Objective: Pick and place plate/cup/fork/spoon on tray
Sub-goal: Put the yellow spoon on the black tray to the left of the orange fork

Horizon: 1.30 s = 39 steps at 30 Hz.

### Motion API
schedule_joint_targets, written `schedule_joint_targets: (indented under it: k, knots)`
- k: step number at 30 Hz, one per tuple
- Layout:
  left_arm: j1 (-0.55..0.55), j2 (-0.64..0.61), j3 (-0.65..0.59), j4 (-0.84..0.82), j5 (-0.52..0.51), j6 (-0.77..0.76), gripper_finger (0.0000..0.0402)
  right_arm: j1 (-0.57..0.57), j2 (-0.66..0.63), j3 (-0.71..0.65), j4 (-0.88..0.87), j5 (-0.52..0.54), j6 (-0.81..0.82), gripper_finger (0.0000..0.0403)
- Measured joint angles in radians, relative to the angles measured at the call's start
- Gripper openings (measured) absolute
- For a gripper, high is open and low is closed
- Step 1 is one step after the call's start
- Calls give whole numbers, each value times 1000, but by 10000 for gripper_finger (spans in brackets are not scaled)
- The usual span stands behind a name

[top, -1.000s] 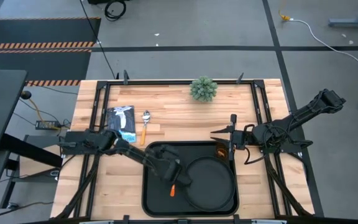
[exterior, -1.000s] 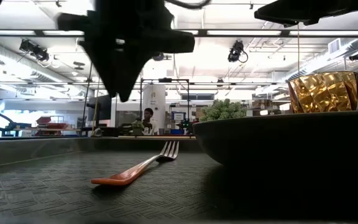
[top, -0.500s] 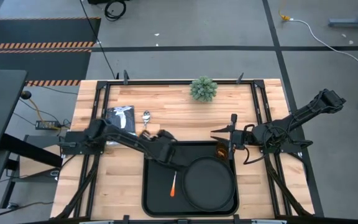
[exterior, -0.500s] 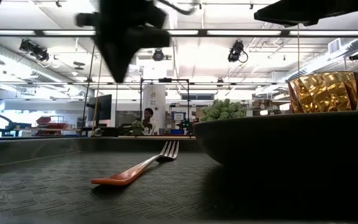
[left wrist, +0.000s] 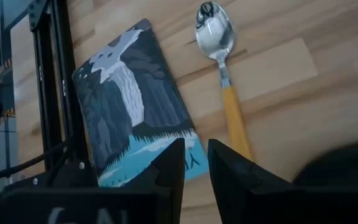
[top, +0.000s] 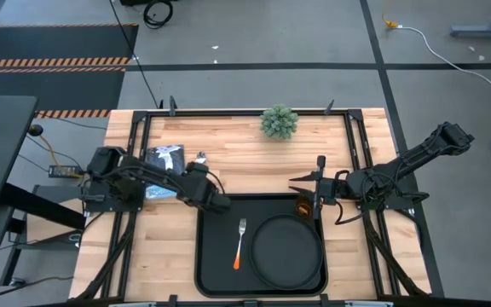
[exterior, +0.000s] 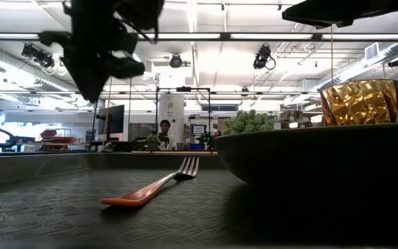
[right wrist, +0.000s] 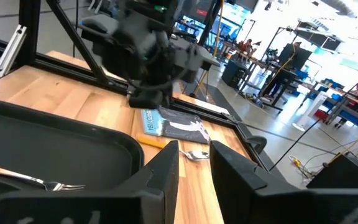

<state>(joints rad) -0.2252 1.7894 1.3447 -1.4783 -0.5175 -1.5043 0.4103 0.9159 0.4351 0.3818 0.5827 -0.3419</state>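
The black tray [top: 211, 264] lies at the table's near middle. On it are the round black plate [top: 288, 251], the fork [top: 239, 243] left of the plate with its tines pointing far, and the amber cup [top: 303, 206] in the far right corner. The spoon [left wrist: 219, 59] lies on the wood beyond the tray's far left corner, bowl pointing far. My left gripper [top: 210, 196] hovers above that corner, near the spoon's handle end, fingers close together [left wrist: 196, 165] and empty. My right gripper [top: 295, 181] waits above the table beyond the cup, fingers close together [right wrist: 194, 165] and empty.
A picture card [top: 164, 162] lies just left of the spoon. A green bushy plant [top: 279, 122] stands at the far edge's middle. Black frame rails [top: 135, 136] run along the table's left and right sides. Bare wood lies between the plant and the tray.
My left gripper has risen from over the fork on the tray and gone toward the table's far left, to the tray's far left corner by the spoon. The fork stays flat on the tray, now uncovered in the high view.
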Motion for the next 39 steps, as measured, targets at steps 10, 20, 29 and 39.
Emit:
schedule_joint_targets:
  k: [10,20,29,39]
  knots:
    - [150,-5,-122,247,0,238,91,0,0,0,-11,0,6,97]
    - [342,-6,-176,447,93,359,92,-1,0,0,-15,0,8,97]
    - [467,-5,-267,514,178,528,92,-1,0,0,-19,0,17,97]
    - [483,-80,-403,662,209,548,92,-1,0,0,-33,0,28,97]
